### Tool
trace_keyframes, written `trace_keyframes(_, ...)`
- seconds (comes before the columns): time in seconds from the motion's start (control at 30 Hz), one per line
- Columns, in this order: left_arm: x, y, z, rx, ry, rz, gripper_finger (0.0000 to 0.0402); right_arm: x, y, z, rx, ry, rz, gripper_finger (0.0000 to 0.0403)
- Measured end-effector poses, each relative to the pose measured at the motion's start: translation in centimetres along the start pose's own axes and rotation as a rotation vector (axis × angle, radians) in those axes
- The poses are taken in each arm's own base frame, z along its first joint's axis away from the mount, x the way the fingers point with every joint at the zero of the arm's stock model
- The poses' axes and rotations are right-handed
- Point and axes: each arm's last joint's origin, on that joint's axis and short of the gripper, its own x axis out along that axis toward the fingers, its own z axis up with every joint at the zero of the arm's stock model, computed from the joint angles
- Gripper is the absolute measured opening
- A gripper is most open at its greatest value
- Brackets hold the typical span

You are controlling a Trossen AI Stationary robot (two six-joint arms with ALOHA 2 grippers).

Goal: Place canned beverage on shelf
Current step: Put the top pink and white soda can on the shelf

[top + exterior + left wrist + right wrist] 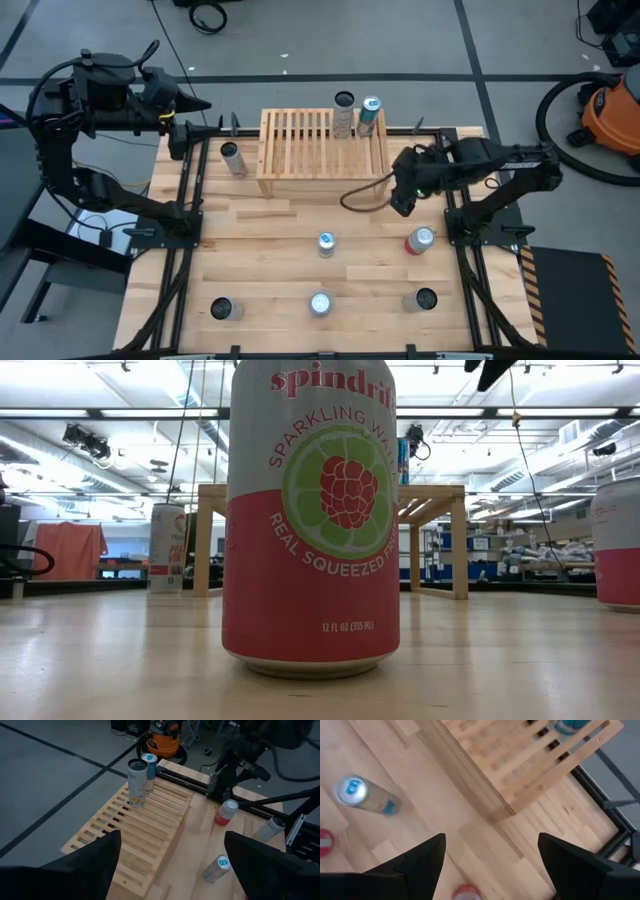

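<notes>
pale wood shelf (322, 150) sits far-centre, two cans on it already. our right gripper (402, 200) hovers empty, jaws apart, between picks; next we drop onto the red-bottomed can (420, 240) near it.

A pale wood-plank surface (270, 250) is the landmark. Off its far right corner an orange shop vacuum (612, 108) stands on the grey floor (90, 25), with its black hose (556, 118) looped beside it. A coiled black cable (208, 15) lies on the floor beyond the surface's far edge. A black mat with hazard-striped edges (570, 295) lies off its near right side.
</notes>
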Motion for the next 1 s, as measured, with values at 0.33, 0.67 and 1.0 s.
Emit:
trace_keyframes(0.33,-0.1,0.0,-0.4,0.002,0.035,0.004,0.0357,1.2,1.4,-5.5,0.146,-0.1,-0.096,0.0327)
trace_keyframes(0.67,0.0,0.0,-0.4,0.017,0.036,0.004,0.0357,4.7,2.2,-9.8,0.238,-0.16,-0.205,0.0327)
trace_keyframes(1.0,0.3,-0.8,0.6,0.053,-0.052,-0.062,0.0357,5.4,2.6,-12.7,0.323,-0.25,-0.194,0.0327)
